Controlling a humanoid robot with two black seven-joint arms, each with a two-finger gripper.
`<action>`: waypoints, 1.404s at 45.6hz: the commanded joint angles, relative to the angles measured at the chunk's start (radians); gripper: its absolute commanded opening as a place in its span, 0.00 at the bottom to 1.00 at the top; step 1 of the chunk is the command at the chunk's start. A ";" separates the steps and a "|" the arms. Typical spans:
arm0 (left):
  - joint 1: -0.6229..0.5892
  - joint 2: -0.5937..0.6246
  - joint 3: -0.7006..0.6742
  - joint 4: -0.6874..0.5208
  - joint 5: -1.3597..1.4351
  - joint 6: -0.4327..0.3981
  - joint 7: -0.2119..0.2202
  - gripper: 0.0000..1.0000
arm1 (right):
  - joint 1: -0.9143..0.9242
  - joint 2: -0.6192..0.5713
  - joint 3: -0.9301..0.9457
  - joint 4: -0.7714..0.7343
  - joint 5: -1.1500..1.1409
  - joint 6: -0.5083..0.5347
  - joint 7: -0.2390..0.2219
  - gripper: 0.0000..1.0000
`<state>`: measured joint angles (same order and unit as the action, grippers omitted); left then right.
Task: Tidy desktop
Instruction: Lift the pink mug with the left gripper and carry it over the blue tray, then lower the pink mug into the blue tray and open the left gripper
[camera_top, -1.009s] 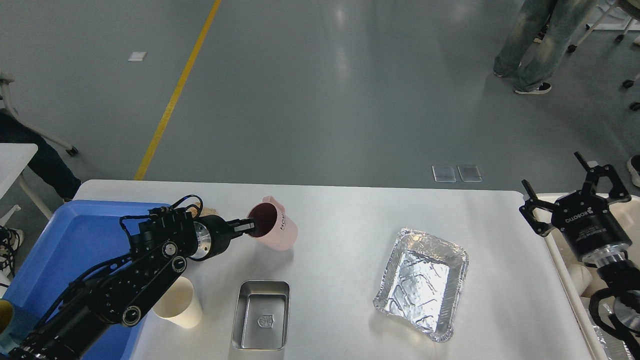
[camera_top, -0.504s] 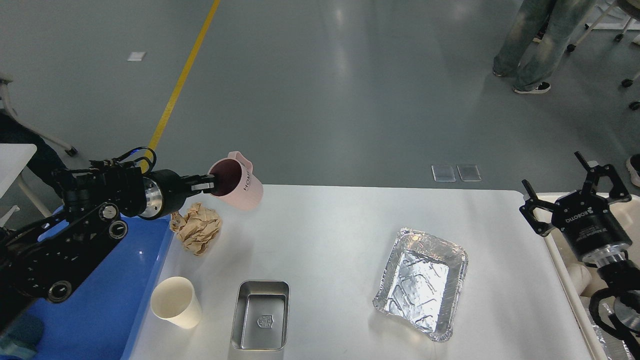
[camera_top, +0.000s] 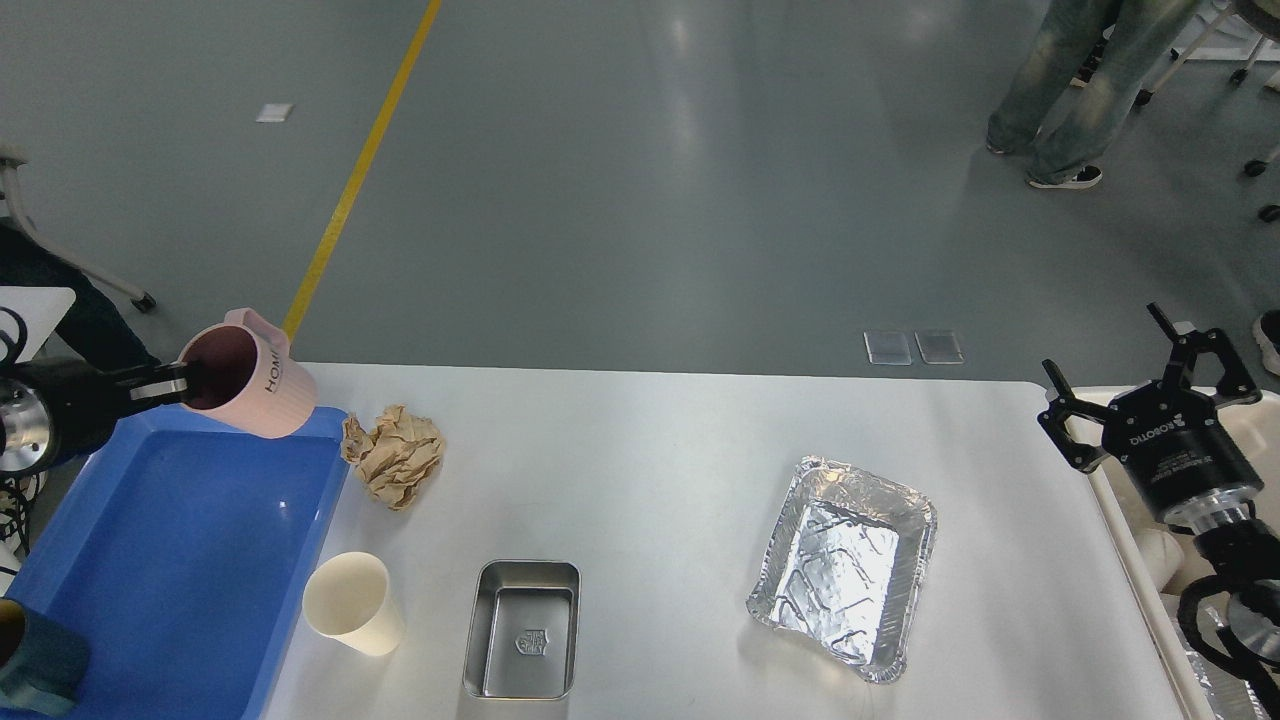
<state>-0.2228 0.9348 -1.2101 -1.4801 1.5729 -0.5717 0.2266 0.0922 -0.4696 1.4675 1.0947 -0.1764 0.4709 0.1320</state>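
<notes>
Desktop (camera_top: 660, 470) clearing is our job, and that wide white surface fills the lower middle of the head view, with the blue tray (camera_top: 180, 560) against its 9 o'clock edge. Our left gripper (camera_top: 170, 384) pinches the rim of the pink mug (camera_top: 250, 375), one finger inside the mouth and one outside, and holds it tilted on its side above the tray's far corner, at about 10 o'clock from the table's centre. Our right gripper (camera_top: 1145, 375) hangs at 3 o'clock with its jaws spread wide, holding nothing.

To finish this step well, we judge it best to bring the mug lower over the tray floor and turn it upright before letting go — a rim pinch gives little hold (a drop from height could bounce it out).

On the table wait the crumpled paper (camera_top: 395, 455), the paper cup (camera_top: 352, 602), the steel tin (camera_top: 522, 630) and the foil tray (camera_top: 845, 565).
</notes>
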 joint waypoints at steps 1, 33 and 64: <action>0.161 0.010 -0.106 -0.011 -0.004 -0.011 -0.007 0.00 | 0.000 -0.001 0.001 -0.001 0.000 0.002 0.000 1.00; 0.491 -0.067 -0.232 0.001 0.009 0.029 -0.038 0.00 | 0.000 -0.001 0.001 0.005 0.000 0.002 0.000 1.00; 0.502 -0.085 -0.212 0.009 0.062 0.033 -0.050 0.12 | 0.000 -0.001 0.001 0.005 0.000 0.002 0.000 1.00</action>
<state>0.2797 0.8521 -1.4246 -1.4711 1.6352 -0.5369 0.1883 0.0920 -0.4710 1.4681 1.1000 -0.1764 0.4725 0.1320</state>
